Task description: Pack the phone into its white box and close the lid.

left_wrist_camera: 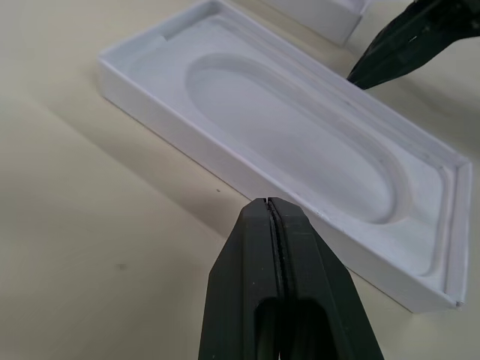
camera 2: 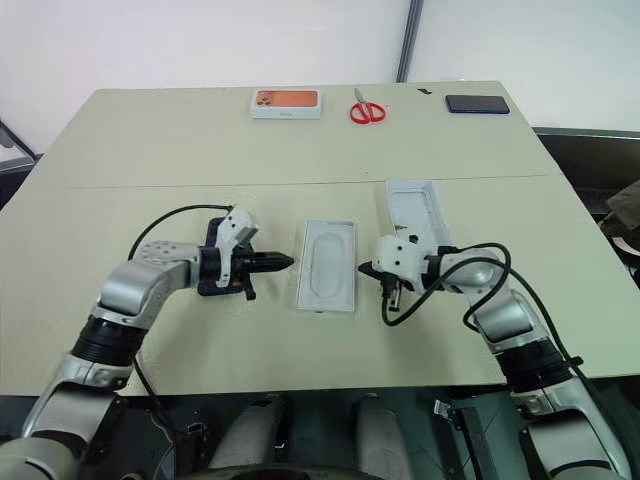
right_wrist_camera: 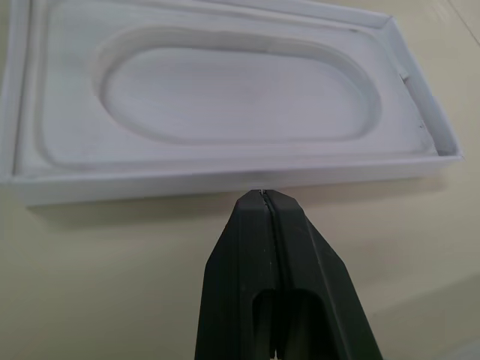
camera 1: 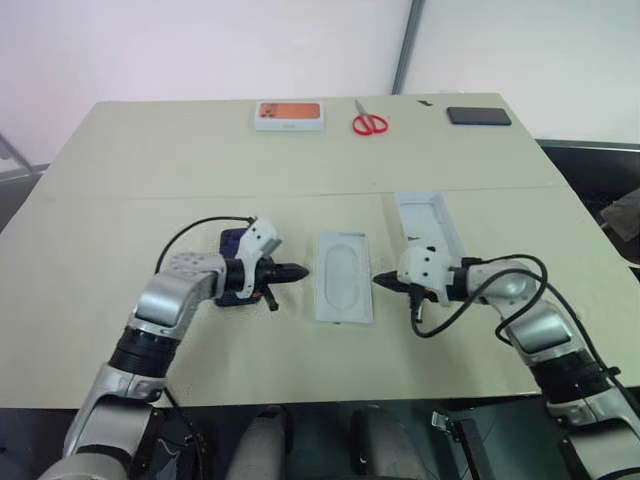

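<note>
Tan table (camera 1: 120, 220) below a pale wall (camera 1: 200, 45).

Left arm: bent at the elbow, forearm reaching inward toward the right arm.
Left gripper (camera 1: 298, 271): fingers pressed together, empty, tips aimed at the right gripper.
Right arm: mirrors it, forearm angled inward.
Right gripper (camera 1: 381, 281): fingers closed, empty, tips facing the left gripper, well apart.
</note>
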